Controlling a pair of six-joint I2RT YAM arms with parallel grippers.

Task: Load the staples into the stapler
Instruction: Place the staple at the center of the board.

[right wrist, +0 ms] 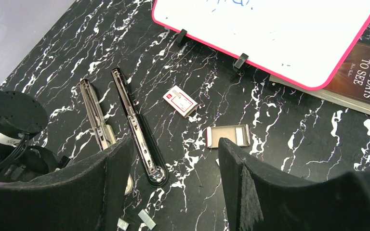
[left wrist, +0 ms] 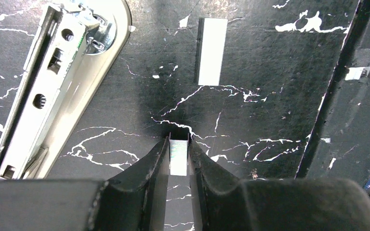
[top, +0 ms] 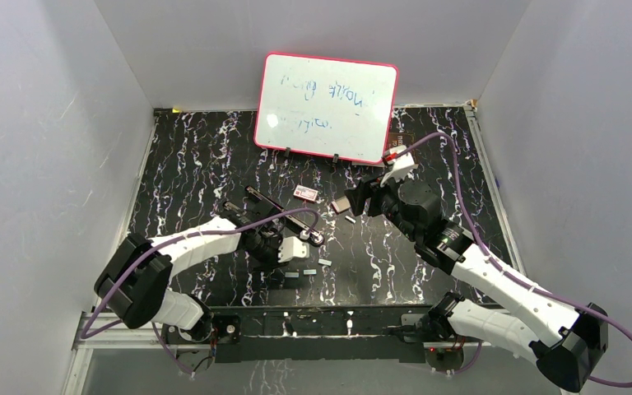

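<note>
Staples point(left wrist: 178, 156), one short strip, are gripped between the closed left fingers point(left wrist: 147, 166), likely for carrying to the stapler point(left wrist: 53, 82), which is laid open on the tabletop point(left wrist: 270, 96) just beside them. Another strip point(left wrist: 212, 50) lies beyond; the right fingers point(right wrist: 111, 187) are held open, empty, and nothing is seen in the way.

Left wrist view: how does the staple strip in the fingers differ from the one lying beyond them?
The held strip is clamped in the left gripper; the loose strip lies free on the table, touched by nothing. The held strip shows both ends between the fingertips and looks shorter; the loose strip shows whole and looks broader. Both are silvery, finely ribbed and point the same way in this view.
</note>
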